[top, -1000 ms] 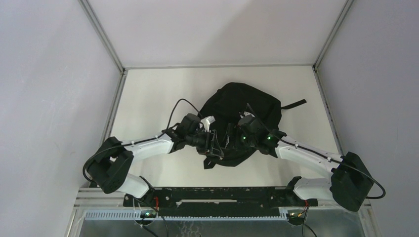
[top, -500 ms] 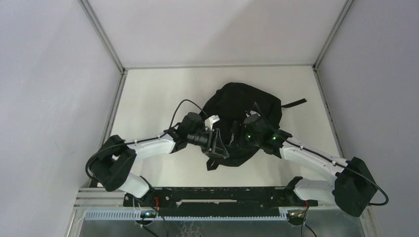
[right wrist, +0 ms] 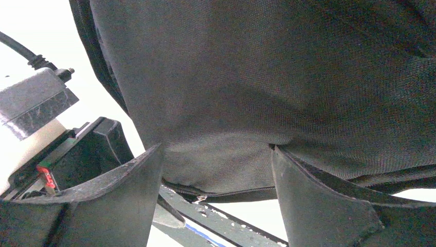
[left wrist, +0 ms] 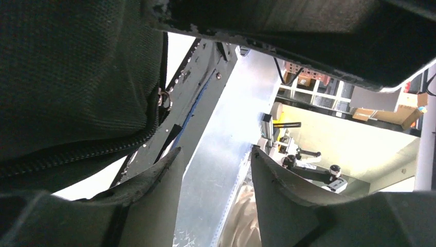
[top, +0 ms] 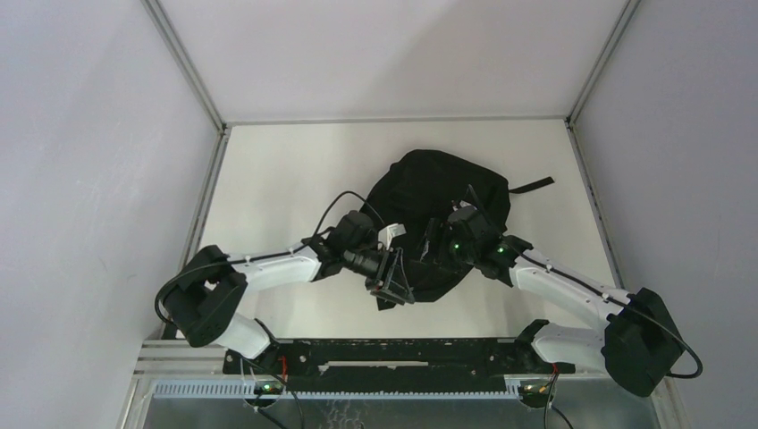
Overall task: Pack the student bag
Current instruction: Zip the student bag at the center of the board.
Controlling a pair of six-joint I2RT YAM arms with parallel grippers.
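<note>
Black fabric student bag (top: 438,192) lies in a rounded heap on the white counter (top: 268,179), right of centre. One strap (top: 534,187) sticks out flat on the counter to its right. Left arm (top: 268,264) and right arm (top: 563,286) reach in from the near edge and meet at the bag's near side.

Left claw (left wrist: 216,152): at the bag's near-left edge, pointing back toward the near edge of the counter. Fingers part-way apart, nothing gripped. Through the gap the wrist view shows the aluminium rail (left wrist: 226,128) of the frame and the room beyond. Bag fabric hangs to its left and a hard black part of the right gripper crosses the top right of that view. A zip (left wrist: 77,154) runs along the lower edge of the left panel, with a small metal ring (left wrist: 164,98) at the fabric edge just above it. Cannot tell whether the outside of either finger touches the fabric.

Right claw (right wrist: 217,149): at the bag's near-right side, over the fabric in the top view. Fingers (right wrist: 128,195) spread wide. Bag fabric fills the wrist view beyond them and spans the whole gap. Its lower seam (right wrist: 205,194) shows low between the fingers. Cannot tell whether the pads press on the fabric or sit just off it. A pale block (right wrist: 36,98) with a black cable shows at the left edge of that view, close beside the bag.

Bag contents: hidden in all three views.
</note>
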